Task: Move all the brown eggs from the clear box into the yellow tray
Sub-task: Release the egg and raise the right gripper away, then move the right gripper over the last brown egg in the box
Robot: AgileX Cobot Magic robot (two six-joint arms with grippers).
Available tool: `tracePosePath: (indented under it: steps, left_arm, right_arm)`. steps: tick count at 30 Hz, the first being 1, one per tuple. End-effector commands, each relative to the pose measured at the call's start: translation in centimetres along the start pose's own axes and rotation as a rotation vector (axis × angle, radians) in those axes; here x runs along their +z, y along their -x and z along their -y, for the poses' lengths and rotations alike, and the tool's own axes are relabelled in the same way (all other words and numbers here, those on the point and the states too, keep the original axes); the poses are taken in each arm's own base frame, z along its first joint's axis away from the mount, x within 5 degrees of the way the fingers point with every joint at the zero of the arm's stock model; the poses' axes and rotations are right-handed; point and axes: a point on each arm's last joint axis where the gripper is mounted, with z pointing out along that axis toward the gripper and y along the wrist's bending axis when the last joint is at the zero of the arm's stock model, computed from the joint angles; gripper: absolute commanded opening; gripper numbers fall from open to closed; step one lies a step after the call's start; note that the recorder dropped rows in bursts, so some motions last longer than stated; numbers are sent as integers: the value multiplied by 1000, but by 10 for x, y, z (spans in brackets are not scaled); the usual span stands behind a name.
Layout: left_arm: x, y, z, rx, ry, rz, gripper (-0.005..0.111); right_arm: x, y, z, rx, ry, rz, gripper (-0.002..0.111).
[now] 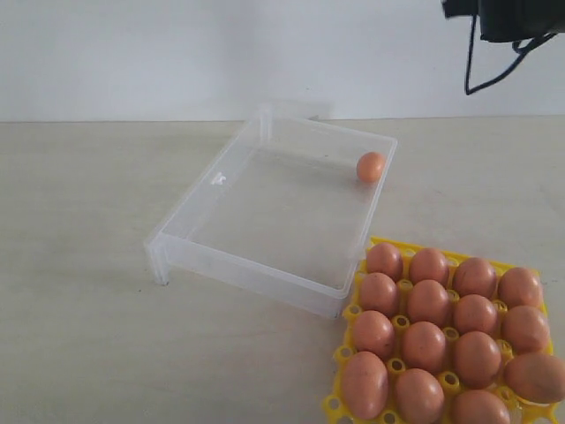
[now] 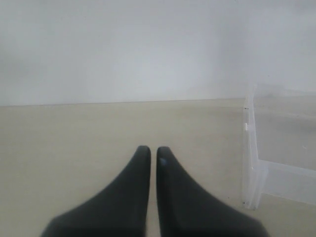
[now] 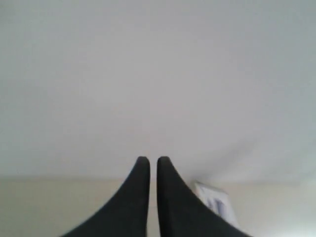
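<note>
— Where are we seeing the brown eggs right now?

— We are seeing most of the brown eggs (image 1: 429,302) sitting in the cups of the yellow tray (image 1: 334,405), in four rows that are filling nearly every cup we can make out. The tray is lying toward the near right corner of the tabletop (image 1: 79,265), and the picture's edge is cutting off its near and right sides, so we are not giving a full count.

— And the clear box?

— The clear box (image 1: 265,265) is standing around the middle of the tabletop, its far end reaching close to the far edge, its near right corner just beside the tray. One brown egg (image 1: 371,166) is lying inside it, near the box's far right corner and just beside the right wall.

— How are we finding the grippers?

— The left gripper (image 2: 153,148) is hovering well above bare tabletop with its fingers drawn together, only a thin slit between them and nothing in it; a corner of the clear box (image 2: 254,163) is showing off to one side. The right gripper (image 3: 153,159) is likewise closed on nothing, and it is pointing mostly at the pale wall. In the exterior view we are catching only a dark part of the right arm (image 1: 512,18) with a cable (image 1: 494,75) hanging from it, high above the far right of the tabletop.
</note>
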Motion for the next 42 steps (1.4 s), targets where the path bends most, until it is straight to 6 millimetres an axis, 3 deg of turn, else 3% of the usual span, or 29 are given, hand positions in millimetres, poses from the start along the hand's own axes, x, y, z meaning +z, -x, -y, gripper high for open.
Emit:
tracePosePath:
  steps: [1, 4, 8, 14, 17, 20, 27, 30, 33, 35, 37, 39, 42]
  left_arm:
    - [0, -1, 0, 2, -2, 4, 4]
    - [0, -1, 0, 2, -2, 2, 4]
    - [0, -1, 0, 2, -2, 2, 4]
    - [0, -1, 0, 2, -2, 2, 4]
    - [0, -1, 0, 2, -2, 2, 4]
    - [0, -1, 0, 2, -2, 2, 4]
    - [0, -1, 0, 2, -2, 2, 4]
    - [0, -1, 0, 2, -2, 2, 4]
    - [0, -1, 0, 2, -2, 2, 4]
    - [0, -1, 0, 2, -2, 2, 4]
    - [0, -1, 0, 2, -2, 2, 4]
    - [0, -1, 0, 2, -2, 2, 4]
    - [0, -1, 0, 2, -2, 2, 4]
  right_arm:
    - [31, -75, 58, -156, -358, -480, 1]
    - [35, -112, 73, -222, -440, -606, 0]
    - [21, -145, 72, -314, -415, -683, 0]
    - [7, -183, 54, -430, -288, -728, 0]
    - [6, -187, 54, -430, -302, -687, 0]
    - [6, -178, 59, -279, -383, -593, 0]
    - [0, -132, 85, 355, -503, -175, 0]
    - [-1, -106, 93, 564, -374, 36, 0]
    - [-2, -77, 97, 753, -84, 189, 0]
    - [-2, -60, 95, 793, 160, 182, 0]
    - [-6, -47, 86, 657, 390, 120, 0]
    - [-11, -47, 75, 396, 495, -6, 0]
    - [-27, -58, 57, 220, 513, -327, 0]
